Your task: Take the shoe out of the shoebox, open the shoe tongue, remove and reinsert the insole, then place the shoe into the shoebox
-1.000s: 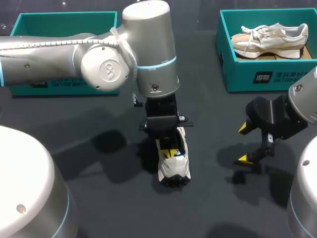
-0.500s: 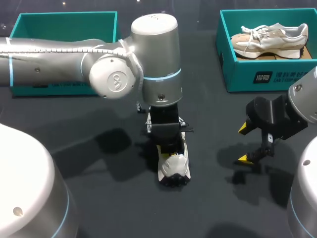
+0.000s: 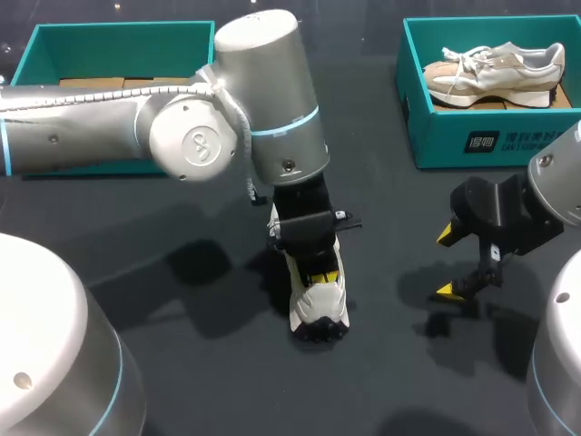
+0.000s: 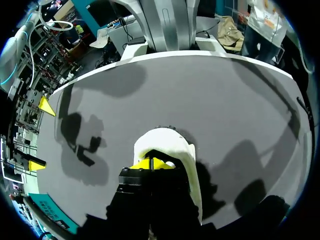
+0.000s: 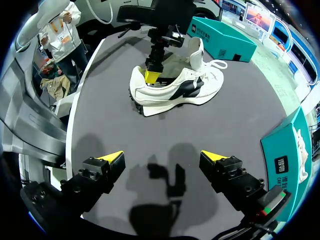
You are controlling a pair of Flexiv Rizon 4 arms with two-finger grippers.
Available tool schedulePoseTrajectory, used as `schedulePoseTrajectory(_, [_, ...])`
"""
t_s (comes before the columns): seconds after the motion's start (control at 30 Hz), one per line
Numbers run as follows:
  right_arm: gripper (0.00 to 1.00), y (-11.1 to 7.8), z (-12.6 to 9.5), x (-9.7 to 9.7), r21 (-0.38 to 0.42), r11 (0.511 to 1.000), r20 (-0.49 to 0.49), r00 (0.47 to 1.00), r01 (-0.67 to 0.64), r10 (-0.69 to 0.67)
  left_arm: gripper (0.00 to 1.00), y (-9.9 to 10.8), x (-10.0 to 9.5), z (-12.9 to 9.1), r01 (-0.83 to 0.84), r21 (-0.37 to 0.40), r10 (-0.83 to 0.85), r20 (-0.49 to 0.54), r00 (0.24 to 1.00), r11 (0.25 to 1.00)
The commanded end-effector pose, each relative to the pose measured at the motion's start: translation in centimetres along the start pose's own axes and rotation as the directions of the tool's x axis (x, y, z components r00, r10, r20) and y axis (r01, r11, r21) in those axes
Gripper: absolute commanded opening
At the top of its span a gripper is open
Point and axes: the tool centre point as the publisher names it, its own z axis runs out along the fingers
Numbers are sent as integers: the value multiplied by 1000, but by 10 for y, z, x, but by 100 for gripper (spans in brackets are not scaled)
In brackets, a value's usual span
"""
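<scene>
White with black patches, the shoe [image 3: 318, 309] [image 4: 167, 140] [image 5: 175, 87] stands upright on its sole on the dark counter [image 3: 209, 381] [image 5: 115, 125], near the middle and outside both boxes. Its long axis runs from you toward the far side. The heel, with its black lugs, points back at you, and the toe points away, hidden in the head view under your left arm [image 3: 109, 136]. From the right wrist view you see it side-on. The tongue [image 5: 195, 49] stands up out of the opening, and the laces [image 5: 216, 64] trail loose toward the toe.

Your left arm comes in from the left and bends down over the shoe. The left hand [image 3: 318, 275] [image 4: 151, 163] [image 5: 151, 76] is sunk into the opening at the heel end. With the shoe's collar around it, it is shut, but you cannot tell whether it is clamped on anything.

Your right hand [image 3: 447, 263] [image 5: 162, 156] hangs above the counter well to the right of the shoe. It is spread wide, with nothing between its tips and touching nothing.

At the far left sits the teal left shoebox [image 3: 118, 41] [image 5: 220, 37], with brown card showing inside. At the far right is the teal right shoebox [image 3: 490, 141] [image 5: 287, 150]. It holds a second shoe [image 3: 495, 68], beige and white, lying on its side with its long axis across the box.
</scene>
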Motion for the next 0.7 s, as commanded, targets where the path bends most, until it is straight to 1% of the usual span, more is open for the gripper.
schedulePoseTrajectory(0.03, [100,-1,0,2,2,1000,4,1000,-1,1,0,2,-9,25,9,-16,-9,-20,1000,1000])
schedulePoseTrajectory(0.1, [100,-1,0,2,2,1000,4,1000,-1,1,0,4,-9,34,11,-23,-12,-43,999,1000])
schedulePoseTrajectory(0.27, [100,-1,0,2,2,1000,4,1000,-1,1,0,15,2,51,34,-34,-36,-85,996,999])
schedulePoseTrajectory(0.43, [100,-1,0,2,2,1000,4,1000,-1,1,0,24,15,56,41,-110,-54,-114,992,993])
schedulePoseTrajectory(0.5, [100,-1,0,2,2,1000,4,1000,-1,1,0,28,19,51,48,-129,-62,-109,992,990])
schedulePoseTrajectory(0.57, [100,-1,0,2,2,1000,4,1000,-1,1,0,29,21,41,44,-142,-57,-92,994,989])
schedulePoseTrajectory(0.63, [100,-1,0,2,2,1000,4,1000,-1,1,0,26,23,30,34,-144,-45,-77,996,989])
schedulePoseTrajectory(0.7, [100,-1,0,2,2,1000,4,1000,-1,1,0,21,23,19,20,-128,-29,-67,997,992])
